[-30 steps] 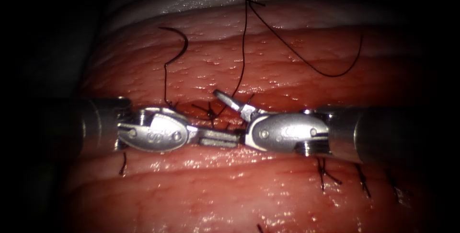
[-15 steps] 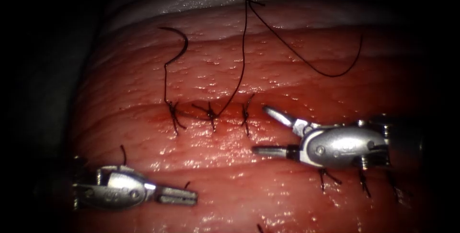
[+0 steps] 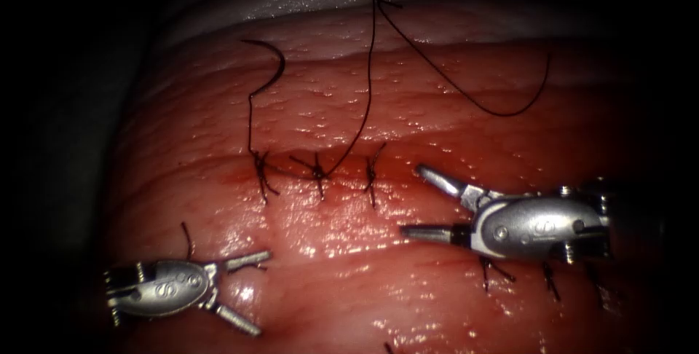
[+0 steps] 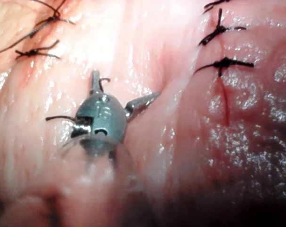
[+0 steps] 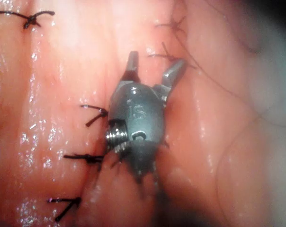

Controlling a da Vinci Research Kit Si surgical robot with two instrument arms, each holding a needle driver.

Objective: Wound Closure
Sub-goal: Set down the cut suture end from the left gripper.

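Presently itemised: tissue (image 3: 328, 252), carrying a cut (image 3: 320, 168) closed by three knotted stitches (image 3: 317, 173). Needle (image 3: 271, 63), curved, lies free on the tissue toward its far edge, held by neither tool; thread (image 3: 451, 81) trails from the middle stitch in a loop. Left pincer (image 3: 244, 292): jaws spread wide, holding nothing, near the tissue's near-left corner. Right pincer (image 3: 426, 205): jaws parted, holding nothing, just right of the stitches. Housing markings readable. Further cut ends (image 3: 491, 270) beneath the right tool.

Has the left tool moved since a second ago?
Yes. The left tool has gone down and left, away from the three stitches on the cut, and its jaws, shut before, now stand open, holding nothing.
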